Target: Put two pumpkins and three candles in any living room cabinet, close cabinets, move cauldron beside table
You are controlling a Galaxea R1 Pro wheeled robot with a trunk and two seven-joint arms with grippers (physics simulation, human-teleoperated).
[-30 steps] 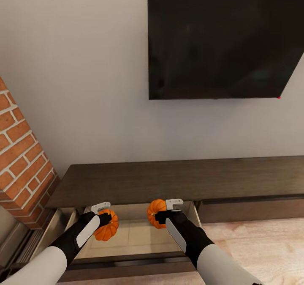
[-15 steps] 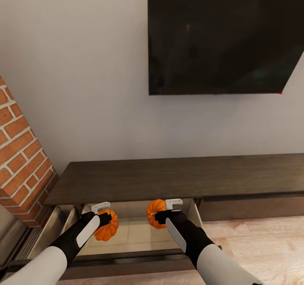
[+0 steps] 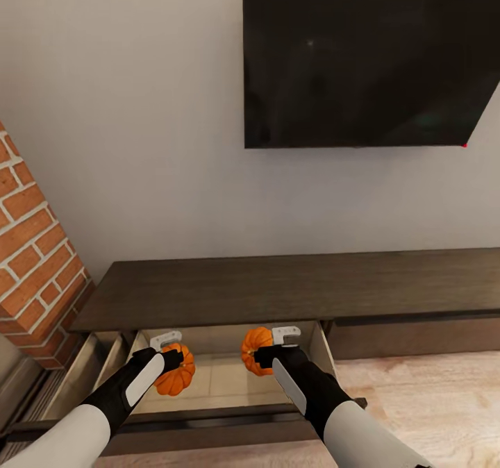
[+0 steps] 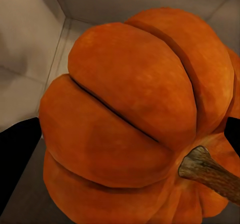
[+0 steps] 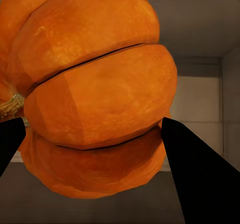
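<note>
Orange fills both wrist views: each gripper is closed around its own pumpkin. The left gripper [image 3: 173,364] holds the left pumpkin [image 3: 175,378] and the right gripper [image 3: 267,353] holds the right pumpkin [image 3: 253,348], both over the open drawer [image 3: 226,385] of the cabinet [image 3: 292,287]. The left wrist view shows a brown stem [image 4: 210,171] on its pumpkin [image 4: 135,119]. The right wrist view shows black fingers [image 5: 200,174] pressing its pumpkin [image 5: 95,94]. From the head, the arms hide part of each pumpkin.

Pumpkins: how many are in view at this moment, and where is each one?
2. One pumpkin is held in the left gripper, the other pumpkin in the right gripper, both over the open drawer of the cabinet. No others show.
</note>
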